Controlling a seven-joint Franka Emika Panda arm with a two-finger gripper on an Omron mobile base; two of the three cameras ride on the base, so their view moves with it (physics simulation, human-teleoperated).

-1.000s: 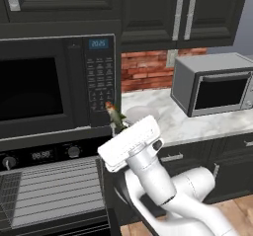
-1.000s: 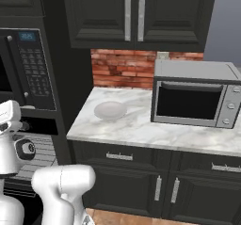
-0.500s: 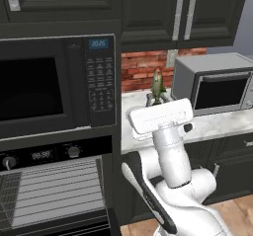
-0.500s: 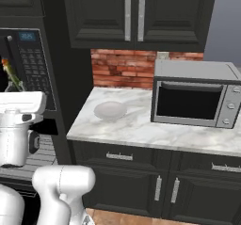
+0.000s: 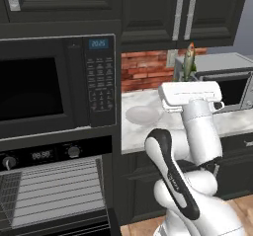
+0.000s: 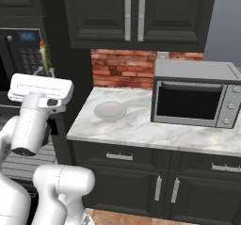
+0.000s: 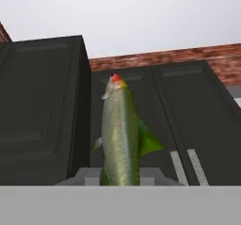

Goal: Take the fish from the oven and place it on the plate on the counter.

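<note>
Gripper (image 5: 188, 80) pinches fish (image 5: 188, 61) by the tail, head up, hand pointing upward; carried high to clear the counter (image 6: 141, 127), plate (image 6: 110, 110) below and aside, awaiting it

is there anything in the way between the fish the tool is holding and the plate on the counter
Nothing visible blocks it. The tool holds the fish upright, in front of the counter. The plate lies bare on the marble, with open worktop around it. The grey microwave stands off to the plate's right, apart from it.
</note>
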